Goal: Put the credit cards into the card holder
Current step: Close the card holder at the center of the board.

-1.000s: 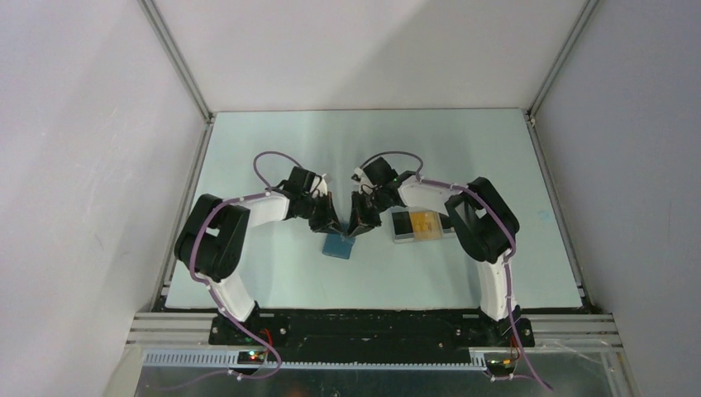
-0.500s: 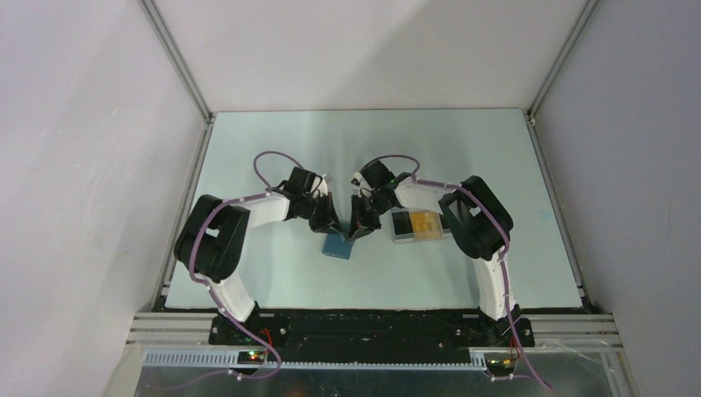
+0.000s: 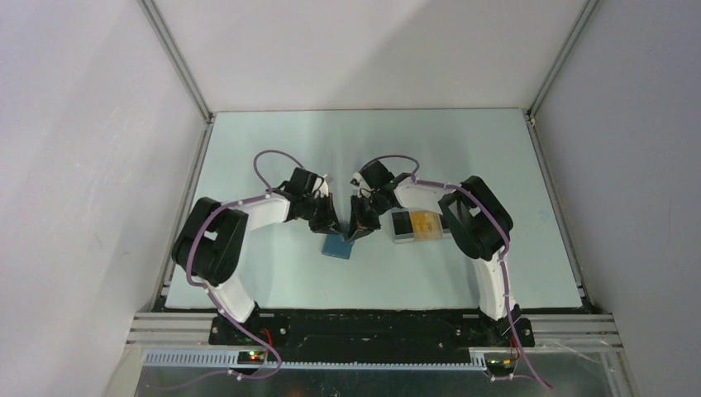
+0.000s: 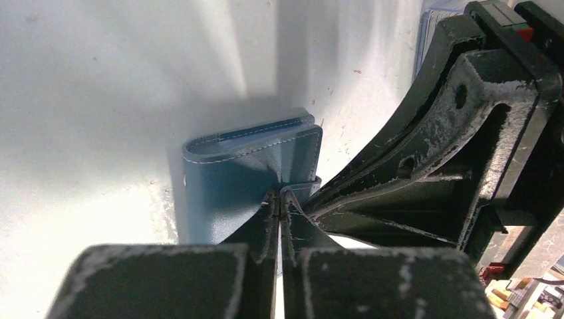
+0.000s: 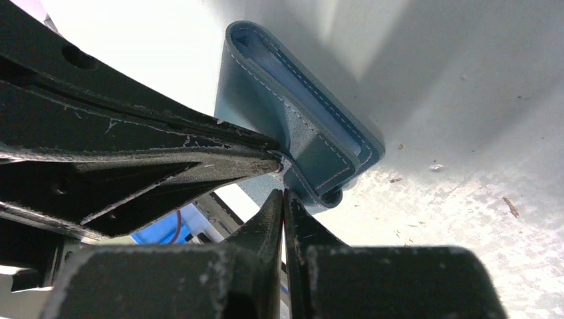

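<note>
The blue card holder lies folded on the table between both arms; it also shows in the left wrist view and the right wrist view. My left gripper is shut, its tips pinching the holder's upper cover edge. My right gripper is shut, its tips at the holder's lower flap. The two grippers' tips almost touch each other. A yellow-orange credit card and a black credit card lie in a clear tray to the right of my right gripper.
The clear plastic tray sits right of the card holder, partly under my right arm's forearm; its edge shows in the left wrist view. Grey walls enclose the table on three sides.
Both grippers stay shut at the card holder's far edge. The left arm's elbow has shifted slightly; the holder has not visibly moved.
</note>
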Controlling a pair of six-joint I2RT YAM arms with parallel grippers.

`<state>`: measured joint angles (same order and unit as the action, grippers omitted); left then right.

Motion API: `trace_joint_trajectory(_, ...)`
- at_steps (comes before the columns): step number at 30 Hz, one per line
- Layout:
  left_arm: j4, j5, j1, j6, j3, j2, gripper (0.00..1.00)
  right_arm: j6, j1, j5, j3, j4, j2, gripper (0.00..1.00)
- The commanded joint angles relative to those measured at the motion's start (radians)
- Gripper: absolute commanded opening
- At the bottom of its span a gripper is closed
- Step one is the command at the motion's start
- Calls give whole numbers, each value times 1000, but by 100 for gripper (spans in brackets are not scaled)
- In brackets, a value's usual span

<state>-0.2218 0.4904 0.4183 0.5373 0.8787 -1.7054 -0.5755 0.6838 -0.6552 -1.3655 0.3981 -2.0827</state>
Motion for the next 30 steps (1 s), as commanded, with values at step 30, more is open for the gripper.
trace_joint_trajectory(30, -59, -70, 24, -45, -7, 18, 2, 32, 26, 70, 6, -29, -3, 4)
